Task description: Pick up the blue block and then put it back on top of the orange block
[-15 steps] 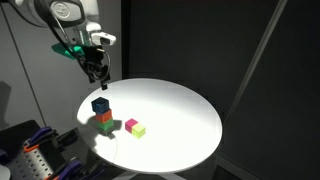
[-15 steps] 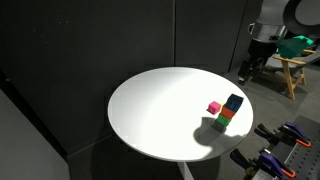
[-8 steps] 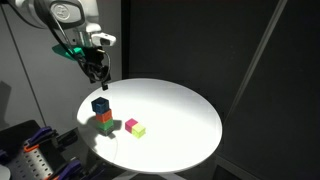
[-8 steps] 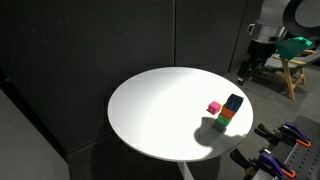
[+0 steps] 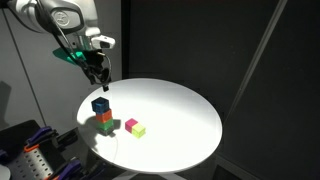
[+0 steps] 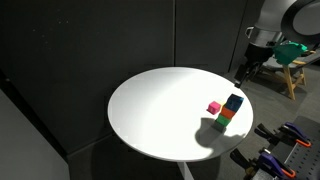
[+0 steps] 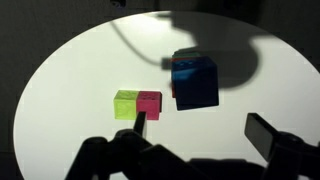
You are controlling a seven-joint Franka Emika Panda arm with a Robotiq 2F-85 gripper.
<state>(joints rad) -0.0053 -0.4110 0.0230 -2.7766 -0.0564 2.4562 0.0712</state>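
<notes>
Gripper [image 5: 101,79] w/ fingers apart, empty, above blue block [image 5: 100,104] stacked on orange block [image 5: 104,117].

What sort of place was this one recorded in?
Probably a lab or workshop: black curtains enclose a bare round white table, what look like clamps sit beside it, and a wooden-legged chair is behind.

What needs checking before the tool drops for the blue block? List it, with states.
1. The tool is open and empty: ok.
2. The blue block sits on the orange block, with nothing covering it: ok.
3. The tool hangs above the blue block, touching nothing: ok.
4. The tool is centred over the blue block: cannot tell.
5. The pink cube and the yellow-green cube stand apart from the orange block: ok.
</notes>
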